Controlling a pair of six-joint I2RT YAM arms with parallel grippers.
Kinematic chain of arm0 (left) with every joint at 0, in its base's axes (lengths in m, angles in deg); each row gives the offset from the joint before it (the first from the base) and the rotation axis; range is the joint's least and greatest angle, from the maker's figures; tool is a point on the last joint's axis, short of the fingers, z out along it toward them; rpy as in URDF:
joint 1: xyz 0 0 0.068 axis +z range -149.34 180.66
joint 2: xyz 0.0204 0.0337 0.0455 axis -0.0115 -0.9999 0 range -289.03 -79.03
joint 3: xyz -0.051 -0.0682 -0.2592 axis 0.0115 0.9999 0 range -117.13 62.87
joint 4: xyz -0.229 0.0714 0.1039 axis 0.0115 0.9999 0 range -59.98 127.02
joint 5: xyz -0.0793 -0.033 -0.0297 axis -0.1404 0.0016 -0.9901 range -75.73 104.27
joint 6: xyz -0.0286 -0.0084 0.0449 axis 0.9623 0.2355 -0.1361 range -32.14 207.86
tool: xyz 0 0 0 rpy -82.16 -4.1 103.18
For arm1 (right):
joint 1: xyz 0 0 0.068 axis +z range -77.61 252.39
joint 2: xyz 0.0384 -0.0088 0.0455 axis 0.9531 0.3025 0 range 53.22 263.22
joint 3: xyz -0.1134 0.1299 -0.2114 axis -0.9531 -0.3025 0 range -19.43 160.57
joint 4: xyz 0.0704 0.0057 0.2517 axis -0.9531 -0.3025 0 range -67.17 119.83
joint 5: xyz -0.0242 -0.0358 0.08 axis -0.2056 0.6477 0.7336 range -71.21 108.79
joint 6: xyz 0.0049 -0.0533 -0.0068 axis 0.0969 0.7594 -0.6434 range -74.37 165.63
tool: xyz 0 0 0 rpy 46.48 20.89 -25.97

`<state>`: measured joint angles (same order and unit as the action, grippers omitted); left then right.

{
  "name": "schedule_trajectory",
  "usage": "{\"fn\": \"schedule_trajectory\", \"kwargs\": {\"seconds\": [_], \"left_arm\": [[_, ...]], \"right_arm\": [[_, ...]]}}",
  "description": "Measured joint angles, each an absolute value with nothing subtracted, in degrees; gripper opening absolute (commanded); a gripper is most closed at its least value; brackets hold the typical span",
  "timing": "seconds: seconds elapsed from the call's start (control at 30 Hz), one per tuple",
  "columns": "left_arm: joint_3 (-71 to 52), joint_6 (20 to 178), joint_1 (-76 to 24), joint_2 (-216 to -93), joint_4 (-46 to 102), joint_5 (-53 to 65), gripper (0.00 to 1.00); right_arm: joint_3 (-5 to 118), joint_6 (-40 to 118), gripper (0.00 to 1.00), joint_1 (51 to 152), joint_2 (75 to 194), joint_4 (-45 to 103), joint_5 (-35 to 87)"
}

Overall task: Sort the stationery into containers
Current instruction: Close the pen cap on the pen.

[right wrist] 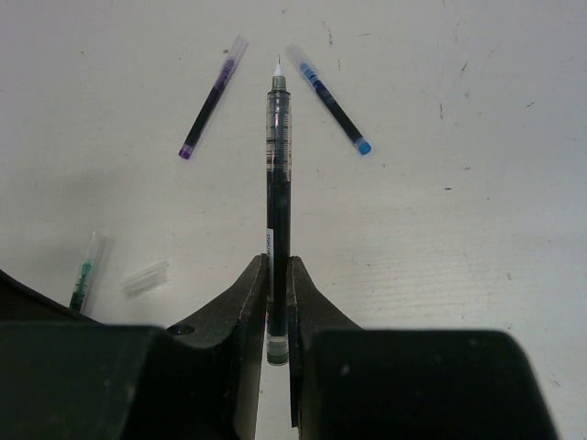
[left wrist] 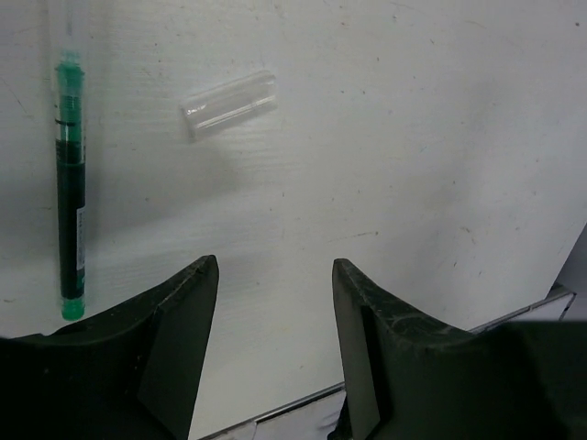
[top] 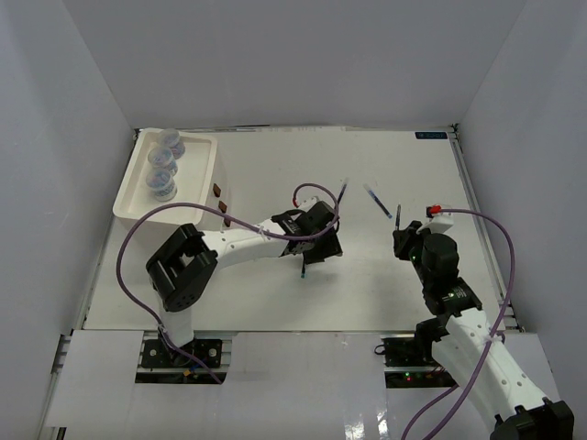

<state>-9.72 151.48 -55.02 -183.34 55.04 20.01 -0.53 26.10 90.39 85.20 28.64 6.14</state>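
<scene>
At the far left corner of the table (top: 275, 160) stands the white box (top: 207, 183), with three clear jars (top: 162, 162) in a row in its top tray and small brown knobs (top: 223, 205) on the side that faces right. Toward the middle, the left gripper (left wrist: 273, 298) hangs just over the bare tabletop, its fingers (left wrist: 183, 316) spread with nothing between them. A green pen (left wrist: 71, 183) lies flat on the table just to the left of those fingers in the wrist view, and a short clear cap (left wrist: 229, 104) lies apart from it, beyond the fingertips. To the right, the right gripper (right wrist: 278, 293) has its fingers pressed together on a dark pen (right wrist: 278, 174), pinching it near its back end so the tip points away. Beyond that tip, a purple pen (right wrist: 213, 96) and a blue pen (right wrist: 328, 98) lie flat on the table, angled apart from each other.
</scene>
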Motion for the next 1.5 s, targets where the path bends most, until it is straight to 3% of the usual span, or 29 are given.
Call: {"fn": "schedule_trajectory", "kwargs": {"seconds": [0.73,1.5], "left_arm": [[-15.6,161.8,-52.2,-193.7,54.8,26.3,0.6],[-25.6,155.2,-49.3,-200.0,58.2,27.0,0.58]], "right_arm": [[-1.7,25.9,0.08,90.4,83.3,28.7,7.0],[-1.7,25.9,0.08,90.4,83.3,28.7,7.5]]}}
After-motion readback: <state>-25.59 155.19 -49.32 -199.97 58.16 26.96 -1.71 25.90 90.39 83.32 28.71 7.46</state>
